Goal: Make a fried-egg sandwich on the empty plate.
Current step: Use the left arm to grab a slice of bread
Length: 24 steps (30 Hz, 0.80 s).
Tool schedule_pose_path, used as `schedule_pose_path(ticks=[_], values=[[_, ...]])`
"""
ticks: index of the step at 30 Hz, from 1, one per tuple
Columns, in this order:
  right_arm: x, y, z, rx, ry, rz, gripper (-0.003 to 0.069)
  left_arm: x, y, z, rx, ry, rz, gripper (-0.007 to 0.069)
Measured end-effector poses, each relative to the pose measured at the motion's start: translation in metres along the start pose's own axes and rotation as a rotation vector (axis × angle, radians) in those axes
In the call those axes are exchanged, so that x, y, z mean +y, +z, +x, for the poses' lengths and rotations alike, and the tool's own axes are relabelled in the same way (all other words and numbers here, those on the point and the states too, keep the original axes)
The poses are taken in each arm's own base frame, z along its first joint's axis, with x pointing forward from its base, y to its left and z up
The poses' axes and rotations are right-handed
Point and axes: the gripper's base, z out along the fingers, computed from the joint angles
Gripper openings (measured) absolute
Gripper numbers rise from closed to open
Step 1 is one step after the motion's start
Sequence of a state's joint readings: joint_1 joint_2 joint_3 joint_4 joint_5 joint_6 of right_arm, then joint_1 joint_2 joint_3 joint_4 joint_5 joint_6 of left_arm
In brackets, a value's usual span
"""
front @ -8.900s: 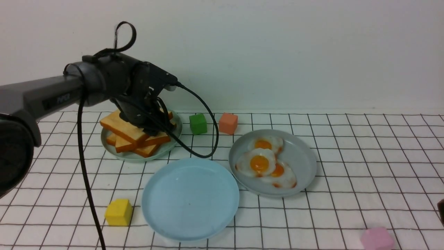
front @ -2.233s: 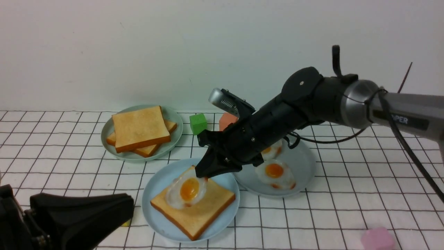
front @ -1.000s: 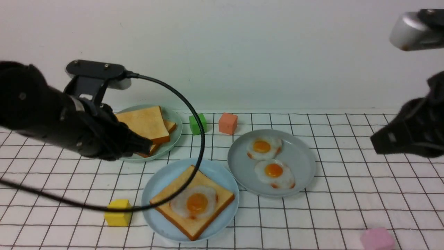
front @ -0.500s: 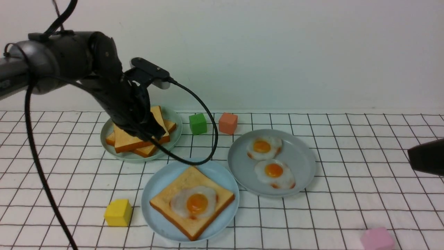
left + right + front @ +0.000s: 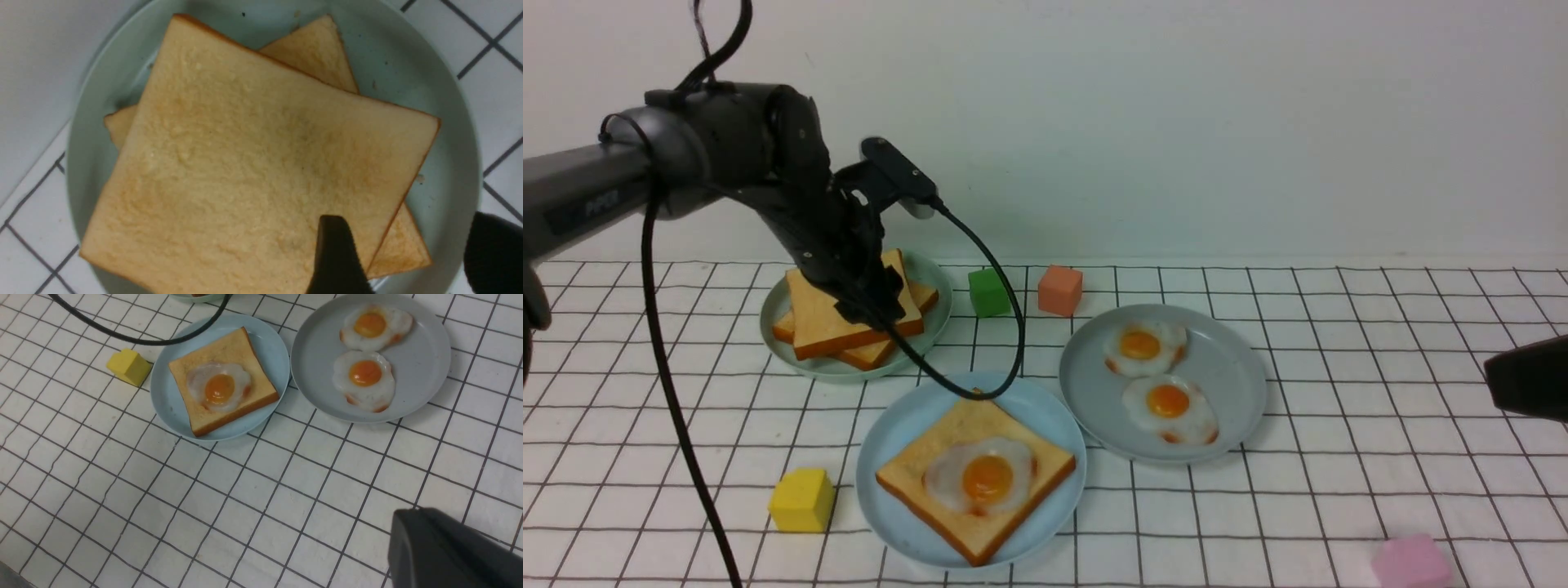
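Left gripper [image 5: 878,309] nearer, fingers [image 5: 335,261] spread astride edge of top toast [image 5: 245,163] | blue plate [image 5: 898,425], holding toast [image 5: 964,535] and egg [image 5: 984,478], lies at 5 o'clock from it | right gripper [image 5: 1527,384] far off, grip unreadable.

- The tablecloth [image 5: 1339,425] is being shown in white, ruled with a thin dark grid.
- The near plate [image 5: 890,441] is being rendered in light sky blue.
- The toast slice [image 5: 1045,469] is being shown in golden brown, edged by a darker crust.
- The fried egg [image 5: 984,478] is being shown in white, with an orange yolk.
- The right-hand plate [image 5: 1233,400] is being rendered in grey-blue, the far plate [image 5: 825,367] in pale green.
- Solid colour is being displayed by the green cube [image 5: 989,291], salmon cube [image 5: 1059,289], yellow cube [image 5: 801,499] and pink cube [image 5: 1410,562].
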State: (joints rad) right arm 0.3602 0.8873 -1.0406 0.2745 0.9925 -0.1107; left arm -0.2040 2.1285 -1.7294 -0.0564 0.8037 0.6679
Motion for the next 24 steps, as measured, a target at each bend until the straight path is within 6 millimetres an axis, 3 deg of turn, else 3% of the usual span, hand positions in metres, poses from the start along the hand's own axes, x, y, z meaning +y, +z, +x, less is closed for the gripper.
schedule_pose_path(ticks=[6,12,14,15,16,17,19,21,24], values=[[0.000,0.000,0.000,0.000,0.000,0.000,0.0017,0.004,0.019,0.004,0.017,0.056,-0.054,0.0494],[0.000,0.000,0.000,0.000,0.000,0.000,0.0021,0.005,0.029,0.006,0.027,0.072,-0.063,0.0431],[0.000,0.000,0.000,0.001,0.000,0.000,0.0022,0.005,0.030,0.006,0.029,0.072,-0.062,0.0343],[0.000,0.000,0.000,0.001,0.000,0.000,0.0023,0.005,0.031,0.006,0.030,0.072,-0.061,0.0334],[0.000,0.000,0.000,0.001,0.000,0.000,0.0025,0.004,0.031,0.005,0.027,0.073,-0.062,0.0260],[0.000,0.000,0.000,0.001,0.000,0.000,0.0025,0.004,0.031,0.005,0.026,0.074,-0.063,0.0250],[0.000,0.000,0.000,0.003,0.000,0.000,0.0027,0.004,0.032,0.004,0.021,0.077,-0.068,0.0117],[0.000,0.000,0.001,0.007,0.000,0.000,0.0029,0.004,0.029,0.003,0.021,0.083,-0.068,0.0040],[0.000,0.000,0.001,0.011,0.000,-0.001,0.0029,0.002,0.018,0.002,0.034,0.081,-0.061,0.0039]])
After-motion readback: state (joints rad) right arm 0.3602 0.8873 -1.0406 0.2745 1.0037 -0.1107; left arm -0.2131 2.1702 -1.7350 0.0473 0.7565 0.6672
